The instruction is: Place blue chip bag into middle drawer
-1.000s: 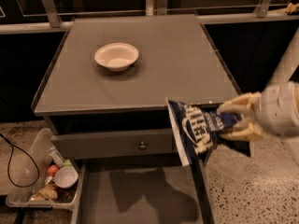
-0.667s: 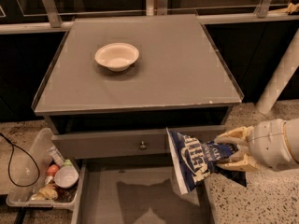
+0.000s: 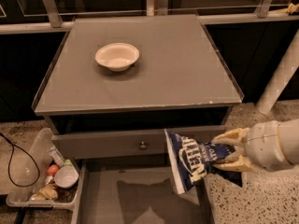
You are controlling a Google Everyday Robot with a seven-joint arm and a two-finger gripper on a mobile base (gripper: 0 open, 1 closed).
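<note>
The blue chip bag [image 3: 194,160] is a dark navy foil bag with white lettering. It hangs tilted over the right side of the open middle drawer [image 3: 126,197], just in front of the upper drawer front. My gripper [image 3: 232,151] comes in from the right, with cream fingers shut on the bag's right end. The drawer is pulled out below, showing a plain grey floor with the bag's shadow on it. The bag's lower end overlaps the drawer's right wall.
A cream round bowl [image 3: 117,56] sits on the grey cabinet top [image 3: 177,73]. The shut upper drawer front has a small metal knob [image 3: 143,145]. A clear plastic bin [image 3: 42,176] of small items stands on the floor to the left, with a black cable [image 3: 14,160] beside it. A white post [image 3: 280,78] stands at the right.
My gripper has carried the bag downward, from the level of the cabinet top's front edge to just above the open drawer's right side.
</note>
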